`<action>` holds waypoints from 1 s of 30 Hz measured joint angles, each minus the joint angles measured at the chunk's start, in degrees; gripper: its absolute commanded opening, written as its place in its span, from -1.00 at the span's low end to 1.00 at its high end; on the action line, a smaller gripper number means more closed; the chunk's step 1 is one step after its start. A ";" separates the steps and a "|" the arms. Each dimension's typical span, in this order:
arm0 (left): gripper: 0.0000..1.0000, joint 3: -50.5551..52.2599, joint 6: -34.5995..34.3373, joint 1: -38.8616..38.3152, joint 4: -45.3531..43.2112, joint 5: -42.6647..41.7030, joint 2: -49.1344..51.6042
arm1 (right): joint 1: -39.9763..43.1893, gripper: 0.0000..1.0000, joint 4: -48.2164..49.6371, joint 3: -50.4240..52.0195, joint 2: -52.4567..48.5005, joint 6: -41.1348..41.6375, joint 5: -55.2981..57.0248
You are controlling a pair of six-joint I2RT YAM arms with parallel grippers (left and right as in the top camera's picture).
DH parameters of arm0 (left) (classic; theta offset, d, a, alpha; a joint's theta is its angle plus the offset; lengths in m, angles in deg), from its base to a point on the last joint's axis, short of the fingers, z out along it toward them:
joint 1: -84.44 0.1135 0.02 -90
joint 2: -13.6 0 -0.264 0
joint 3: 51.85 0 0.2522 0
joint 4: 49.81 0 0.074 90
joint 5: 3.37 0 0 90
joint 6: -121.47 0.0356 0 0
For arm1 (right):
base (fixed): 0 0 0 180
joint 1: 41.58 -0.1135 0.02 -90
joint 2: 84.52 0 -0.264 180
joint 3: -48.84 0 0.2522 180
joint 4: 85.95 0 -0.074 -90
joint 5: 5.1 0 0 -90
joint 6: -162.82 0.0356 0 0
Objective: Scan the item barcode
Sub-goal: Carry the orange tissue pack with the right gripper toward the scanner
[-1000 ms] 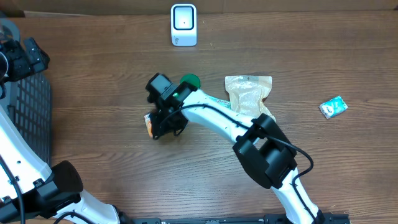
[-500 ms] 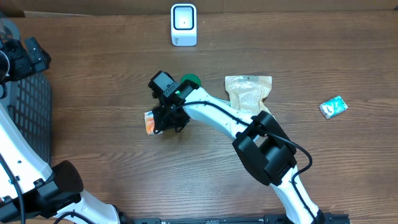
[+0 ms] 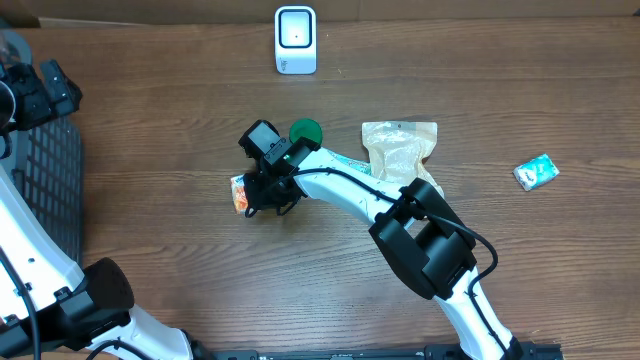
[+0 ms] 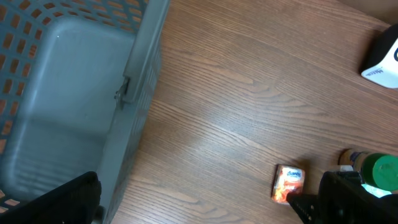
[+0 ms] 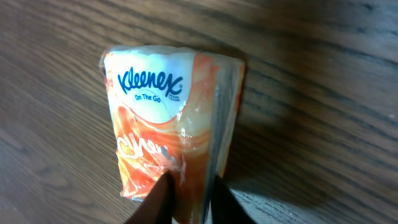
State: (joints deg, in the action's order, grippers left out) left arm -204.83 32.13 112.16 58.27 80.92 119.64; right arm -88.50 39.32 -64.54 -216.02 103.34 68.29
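Observation:
The item is a small orange and white Kleenex tissue pack (image 3: 239, 191) lying on the wooden table left of centre, also seen in the left wrist view (image 4: 287, 182). In the right wrist view the pack (image 5: 161, 118) fills the frame, and my right gripper (image 5: 189, 200) is shut on its lower end, one dark finger on each side. From overhead the right gripper (image 3: 260, 190) covers the pack's right part. No barcode shows on the pack. The white scanner (image 3: 296, 40) stands at the back centre. My left gripper (image 4: 205, 211) hangs wide open and empty by the basket.
A grey mesh basket (image 3: 45, 190) sits at the table's left edge, its wall (image 4: 134, 93) close under the left wrist. A green-capped container (image 3: 306, 131) stands just behind the right gripper. A clear bag (image 3: 400, 150) and a small teal packet (image 3: 536, 171) lie to the right.
The right gripper's jaws have narrowed onto the tissue pack, and the wrist has shifted slightly. More of the pack shows at its left side. The left arm has not moved.

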 measured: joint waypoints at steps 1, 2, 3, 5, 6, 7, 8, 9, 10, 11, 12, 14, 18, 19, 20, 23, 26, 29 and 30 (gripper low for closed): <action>0.99 0.00 0.00 0.00 0.02 -0.02 0.02 | 0.00 -0.92 0.04 0.00 0.00 0.11 -0.13; 0.99 0.00 0.00 0.00 0.02 -0.02 0.00 | 0.00 -0.92 0.07 0.00 0.02 -0.09 -0.31; 0.99 0.00 0.00 0.00 0.00 -0.02 0.00 | 0.07 -0.92 -0.11 0.00 0.02 -0.09 -0.63; 0.99 0.00 0.00 0.00 0.02 0.00 0.00 | 0.39 -0.92 -1.18 -0.22 0.04 -0.15 -1.49; 1.00 0.00 0.00 0.00 0.00 -0.02 0.00 | 0.50 -0.92 -2.25 -0.48 0.09 -0.33 -1.97; 0.99 0.00 0.00 0.00 0.02 -0.02 0.00 | 0.70 -0.92 -3.34 -0.68 0.20 -0.61 -2.64; 0.99 0.00 0.00 0.00 0.00 0.00 0.00 | 0.98 -0.92 -4.42 -0.68 0.52 -0.98 -3.41; 1.00 0.00 0.00 0.00 0.02 -0.02 0.00 | 1.36 -0.92 -5.20 -0.68 0.96 -1.42 -4.46; 0.99 0.00 0.00 0.00 0.00 -0.02 0.00 | 2.12 -0.92 -5.33 -0.68 2.05 -2.12 -6.29; 0.99 0.00 0.00 0.00 0.00 -0.02 0.00 | 3.10 -0.92 -5.25 -0.68 3.65 -2.80 -8.59; 0.99 0.00 0.00 0.00 0.02 0.00 0.00 | 4.33 -0.92 -4.94 -0.68 5.92 -3.37 -11.21; 0.99 0.00 0.00 0.00 0.02 -0.02 0.00 | 7.23 -0.92 -4.00 -1.11 11.10 -3.96 -15.85; 0.99 0.00 0.00 0.00 0.02 -0.02 0.00 | 16.55 -0.92 -0.44 -3.67 21.92 -4.42 -29.00; 1.00 0.00 0.00 0.00 0.00 0.00 0.00 | 18.95 -0.92 0.70 -4.00 23.21 -4.46 -33.14; 0.99 0.00 0.00 0.00 0.02 -0.02 0.00 | 20.41 -0.92 1.31 -4.26 23.85 -4.46 -35.80; 0.99 0.00 0.00 0.00 0.00 -0.02 0.00 | 27.19 -0.92 2.89 -4.48 24.22 -3.52 -49.27; 0.99 0.00 0.00 0.00 0.02 0.00 0.00 | 30.71 -0.92 2.91 -4.46 23.43 -1.81 -57.48; 0.99 0.00 0.00 0.00 0.02 0.00 0.02 | 33.09 -0.92 3.06 -4.46 23.43 0.81 -61.88; 0.99 0.00 0.00 0.00 0.02 0.00 0.00 | 33.79 -0.92 3.04 -4.46 23.43 1.57 -62.95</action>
State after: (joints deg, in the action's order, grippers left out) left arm -204.83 32.13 112.16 58.29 80.92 119.64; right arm -54.71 42.36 -68.99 -192.59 104.92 5.35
